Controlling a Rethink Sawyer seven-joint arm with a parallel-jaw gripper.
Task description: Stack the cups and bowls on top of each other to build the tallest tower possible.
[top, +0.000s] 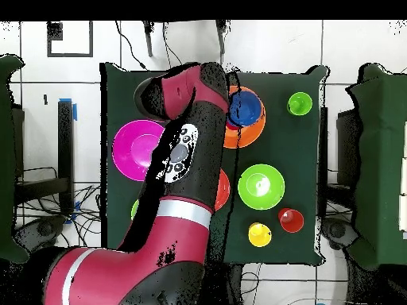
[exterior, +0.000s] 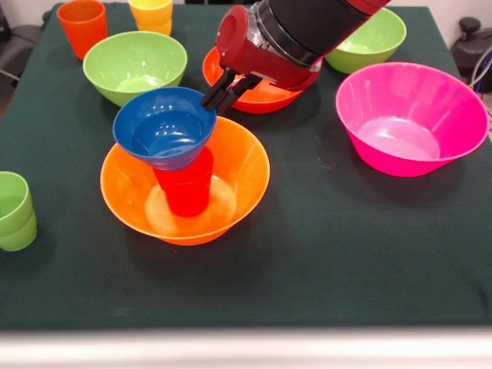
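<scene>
- A red plastic cup point(exterior: 184, 188) stood inside the large glossy orange bowl point(exterior: 238, 192).
- A small blue bowl point(exterior: 164, 127) rested tilted on that cup.
- The black gripper point(exterior: 223, 94) touched the blue bowl's rim.

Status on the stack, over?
Gripper shut on blue bowl rim. Bowl tilted atop red cup in orange bowl. Path clear.

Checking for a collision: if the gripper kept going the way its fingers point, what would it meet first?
Probably the blue bowl: the gripper angles down toward its rim, seemingly touching already, though depth is unclear.
</scene>
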